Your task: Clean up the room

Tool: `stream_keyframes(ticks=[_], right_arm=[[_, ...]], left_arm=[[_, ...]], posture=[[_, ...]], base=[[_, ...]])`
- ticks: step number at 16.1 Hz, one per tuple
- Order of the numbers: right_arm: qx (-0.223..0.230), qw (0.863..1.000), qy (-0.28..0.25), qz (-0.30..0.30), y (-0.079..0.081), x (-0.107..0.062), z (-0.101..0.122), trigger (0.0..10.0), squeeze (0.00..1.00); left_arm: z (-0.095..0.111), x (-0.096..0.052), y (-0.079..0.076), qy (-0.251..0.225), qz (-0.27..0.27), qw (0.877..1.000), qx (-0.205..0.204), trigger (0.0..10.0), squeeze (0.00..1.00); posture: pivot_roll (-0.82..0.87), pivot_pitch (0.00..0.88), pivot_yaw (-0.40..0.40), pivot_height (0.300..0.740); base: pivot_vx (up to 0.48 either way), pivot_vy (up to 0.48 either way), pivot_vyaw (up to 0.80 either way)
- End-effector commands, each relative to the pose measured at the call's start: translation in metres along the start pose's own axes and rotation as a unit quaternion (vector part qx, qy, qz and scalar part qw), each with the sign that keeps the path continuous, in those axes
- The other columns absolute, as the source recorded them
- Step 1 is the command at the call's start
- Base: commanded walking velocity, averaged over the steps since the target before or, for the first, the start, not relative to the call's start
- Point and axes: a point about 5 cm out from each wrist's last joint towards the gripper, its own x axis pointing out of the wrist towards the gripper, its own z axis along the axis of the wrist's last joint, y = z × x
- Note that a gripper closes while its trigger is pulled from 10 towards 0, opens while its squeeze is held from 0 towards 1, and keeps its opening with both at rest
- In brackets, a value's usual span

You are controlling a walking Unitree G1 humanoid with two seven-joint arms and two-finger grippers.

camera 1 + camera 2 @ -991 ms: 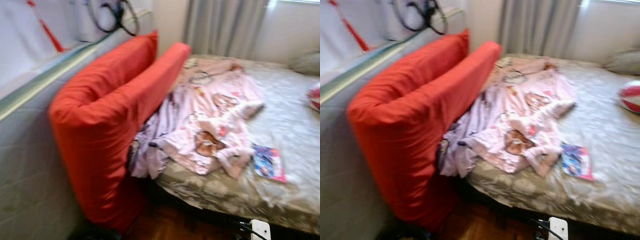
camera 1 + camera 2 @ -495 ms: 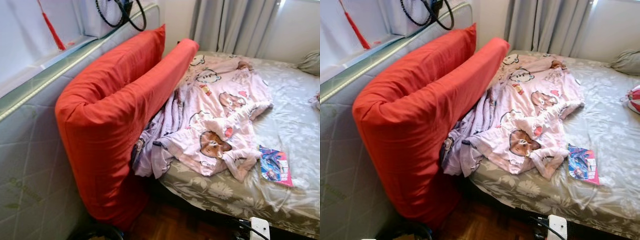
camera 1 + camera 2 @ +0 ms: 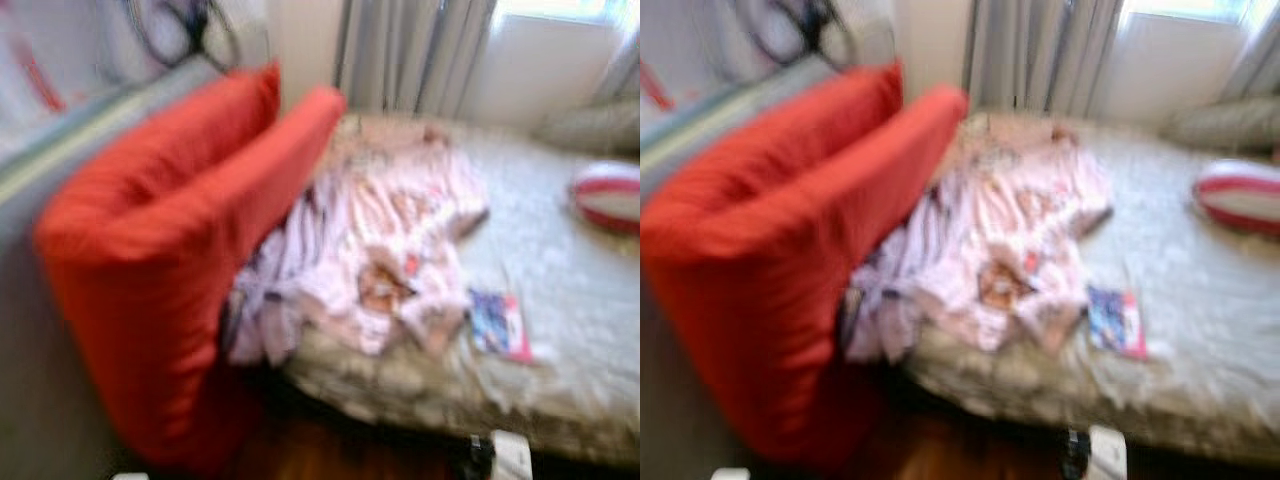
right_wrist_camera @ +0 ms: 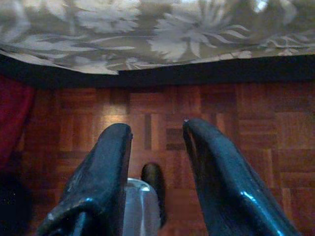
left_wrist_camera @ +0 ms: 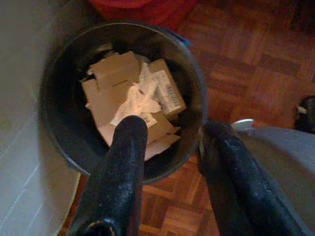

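Note:
A bed (image 3: 560, 260) with a grey flowered sheet carries a crumpled pink printed garment (image 3: 380, 230), a small colourful booklet (image 3: 500, 325) near its front edge and a red-and-white striped ball (image 3: 610, 195) at the far right. My left gripper (image 5: 170, 135) hangs open above a dark round bin (image 5: 64, 142) holding cardboard scraps and crumpled paper (image 5: 135, 101). My right gripper (image 4: 157, 132) is open over the wood floor (image 4: 246, 128) beside the bed's edge (image 4: 147, 44), with nothing between its fingers. The head views are blurred.
A big red cushion (image 3: 170, 240) leans against a grey upright mattress (image 3: 30, 160) on the left. Grey curtains (image 3: 410, 55) hang behind the bed, and a grey pillow (image 3: 590, 125) lies at its far right. A white part of my right arm shows above the parquet floor.
The whole picture has shifted left and blurred, so the camera has turned right; the striped ball has come into view. Nothing on the bed has moved.

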Motion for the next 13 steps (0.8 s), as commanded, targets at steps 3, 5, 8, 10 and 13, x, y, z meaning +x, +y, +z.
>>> stream_keyframes(ticks=[3, 5, 8, 10, 13], right_arm=[[0.000, 1.000, -0.018, -0.014, -0.0096, -0.0022, 0.0047, 10.0, 0.00], [0.010, 0.999, -0.022, -0.020, -0.0115, -0.0029, 0.0045, 10.0, 0.00], [-0.005, 1.000, -0.010, -0.018, -0.0108, -0.0031, 0.0009, 10.0, 0.00], [-0.009, 1.000, -0.010, -0.015, -0.0081, -0.0016, 0.0034, 10.0, 0.00], [-0.007, 1.000, -0.017, -0.008, -0.0050, -0.0001, 0.0076, 10.0, 0.00]], left_arm=[[-0.0072, 0.0002, -0.0073, 0.012, -0.008, 1.000, -0.009, 10.0, 0.00], [-0.0078, 0.0006, -0.0098, 0.013, -0.011, 1.000, -0.009, 10.0, 0.00], [-0.0095, 0.0004, -0.0107, 0.021, -0.019, 1.000, 0.011, 10.0, 0.00], [-0.0062, 0.0008, -0.0096, 0.017, -0.019, 1.000, 0.016, 10.0, 0.00], [-0.0020, 0.0015, -0.0089, 0.007, -0.016, 1.000, 0.012, 10.0, 0.00]], posture=[[0.00, 0.000, -0.038, 0.740], [0.01, 0.000, -0.045, 0.740], [-0.01, 0.000, -0.027, 0.740], [0.00, 0.000, -0.014, 0.740], [0.01, 0.000, -0.010, 0.740]], base=[[0.000, -0.252, 0.00], [0.000, -0.251, 0.00], [0.000, -0.252, 0.00], [0.000, -0.255, -0.37], [0.000, -0.252, -0.45]])
